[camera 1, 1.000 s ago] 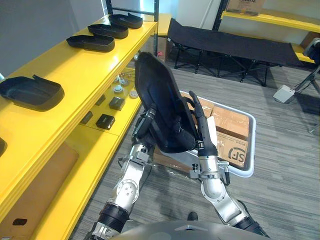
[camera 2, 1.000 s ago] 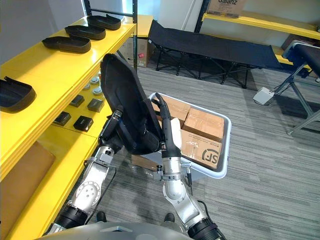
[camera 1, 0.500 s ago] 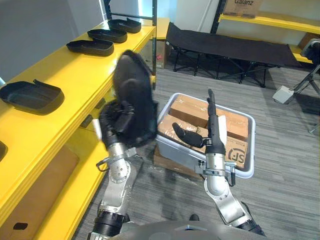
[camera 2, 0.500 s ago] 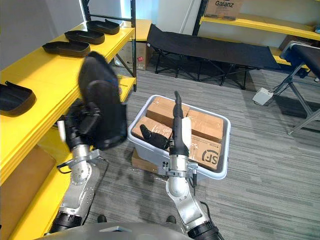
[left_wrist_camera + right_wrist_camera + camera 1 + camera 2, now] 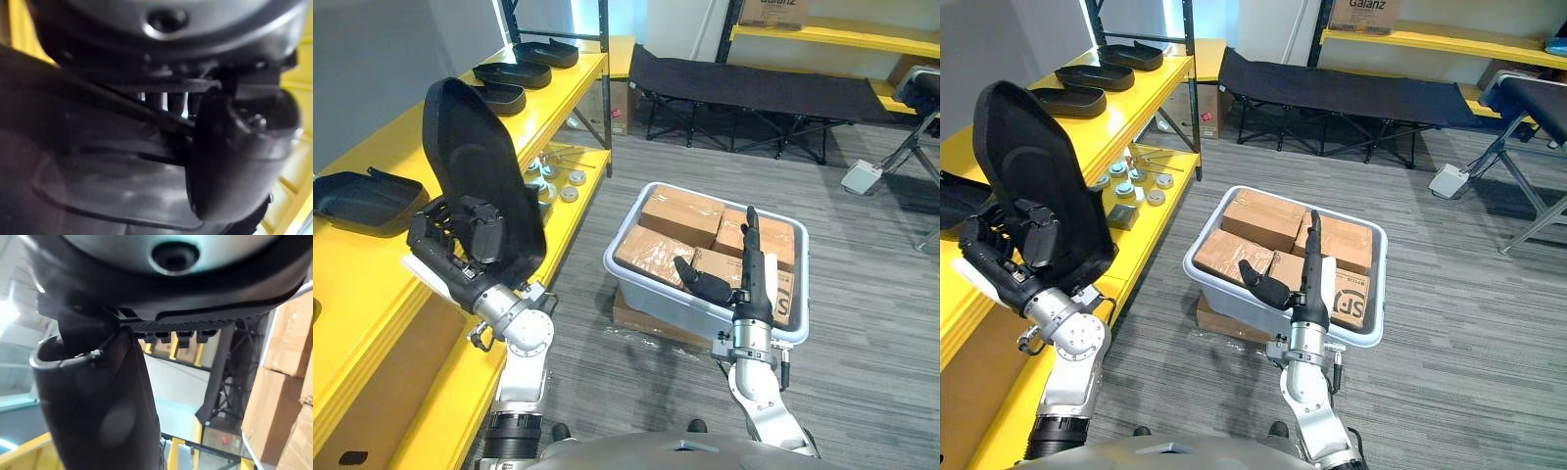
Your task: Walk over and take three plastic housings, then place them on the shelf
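Plastic housing [image 5: 475, 186], black, stands upright in the left hand [image 5: 460, 240], whose fingers curl round its lower part, beside the yellow shelf [image 5: 362, 274]. The left wrist view appears to show the thumb pressed on it. Right hand [image 5: 747, 279] has its fingers straight, over the grey bin [image 5: 656, 294] of cartons [image 5: 680, 211]. One carton bears dark print, partly hidden. More housings [image 5: 362, 196] lie on the shelf.

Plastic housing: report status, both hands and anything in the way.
Left hand shut on plastic housing, held upright at yellow shelf edge. Right hand open, empty, near grey bin. Other housing on shelf close by.
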